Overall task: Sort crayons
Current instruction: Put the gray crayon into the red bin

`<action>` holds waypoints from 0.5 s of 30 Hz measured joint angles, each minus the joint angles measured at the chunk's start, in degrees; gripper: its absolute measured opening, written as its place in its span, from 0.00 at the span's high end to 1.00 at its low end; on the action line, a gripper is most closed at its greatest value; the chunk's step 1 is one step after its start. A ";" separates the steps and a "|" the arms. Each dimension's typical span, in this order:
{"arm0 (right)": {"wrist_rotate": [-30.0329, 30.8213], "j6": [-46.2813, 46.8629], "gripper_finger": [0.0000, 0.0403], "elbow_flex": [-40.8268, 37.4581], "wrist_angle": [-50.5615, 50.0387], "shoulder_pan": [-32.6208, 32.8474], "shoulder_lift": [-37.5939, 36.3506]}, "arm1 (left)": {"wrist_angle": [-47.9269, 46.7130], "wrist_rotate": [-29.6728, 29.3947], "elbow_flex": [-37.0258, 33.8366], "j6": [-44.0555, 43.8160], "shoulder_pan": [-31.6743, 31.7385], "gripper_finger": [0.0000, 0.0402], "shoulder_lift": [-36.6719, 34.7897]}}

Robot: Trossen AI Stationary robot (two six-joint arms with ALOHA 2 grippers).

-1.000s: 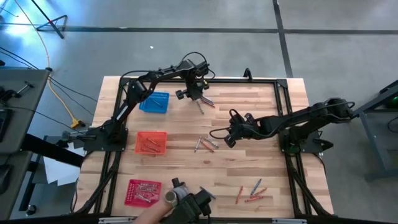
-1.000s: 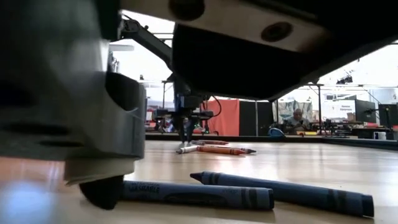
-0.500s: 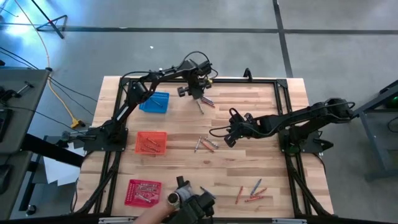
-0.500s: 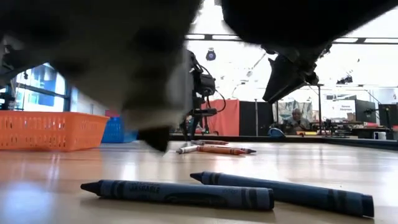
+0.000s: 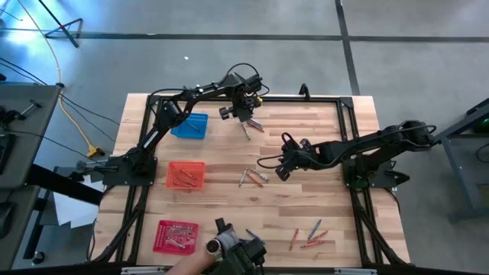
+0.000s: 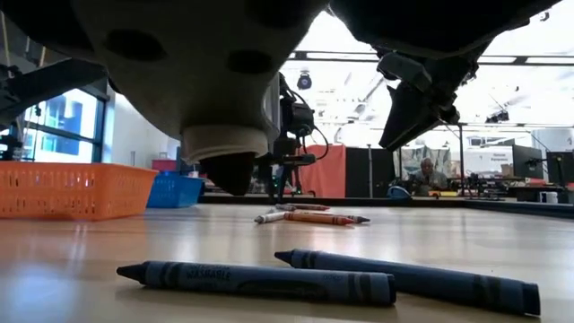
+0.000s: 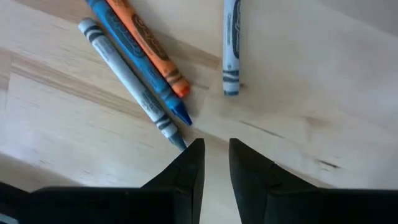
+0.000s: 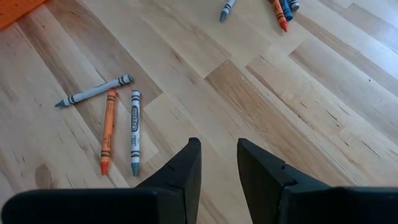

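Observation:
Crayons lie flat on the table in three groups: far (image 5: 249, 128), middle (image 5: 252, 177) and near right (image 5: 309, 235). My left gripper (image 5: 243, 118) hangs pointing down just over the far group, open by a narrow gap (image 7: 216, 155) with nothing in it. In its wrist view a grey crayon (image 7: 130, 81), a blue one (image 7: 138, 55), an orange one (image 7: 148, 45) and a second grey one (image 7: 231, 43) lie ahead of the fingertips. My right gripper (image 5: 278, 173) waits open (image 8: 219, 155) above the table, right of the middle group (image 8: 107, 130).
A blue basket (image 5: 189, 124), an orange one (image 5: 186, 175) and a red one (image 5: 176, 235) stand along the left side. At the near edge a person's hand holds a dark device (image 5: 233, 248), which looms large and blurred in the low view (image 6: 215, 81). Two blue-grey crayons (image 6: 256, 280) lie before it.
My left gripper has risen a little over the far crayons, staying open and empty. The device at the near edge has shifted toward the right; in the low view it has swung clear of the orange and blue baskets. No crayon has moved.

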 joint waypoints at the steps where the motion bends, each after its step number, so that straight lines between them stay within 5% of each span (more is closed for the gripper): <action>1: 0.00 0.00 0.76 0.00 0.00 -0.02 0.00 | -0.06 0.10 0.00 -0.02 0.00 0.85 0.00; 6: -0.04 0.00 0.76 0.00 -0.01 -0.02 0.00 | -1.11 1.75 0.00 0.65 0.18 0.85 0.00; 11: -0.11 0.00 0.76 0.00 0.00 0.00 0.00 | -3.50 11.58 0.00 0.91 0.78 0.85 -0.11; 15: -0.13 0.00 0.76 0.00 0.00 -0.01 0.00 | -3.18 13.98 0.00 0.95 0.16 0.85 -0.11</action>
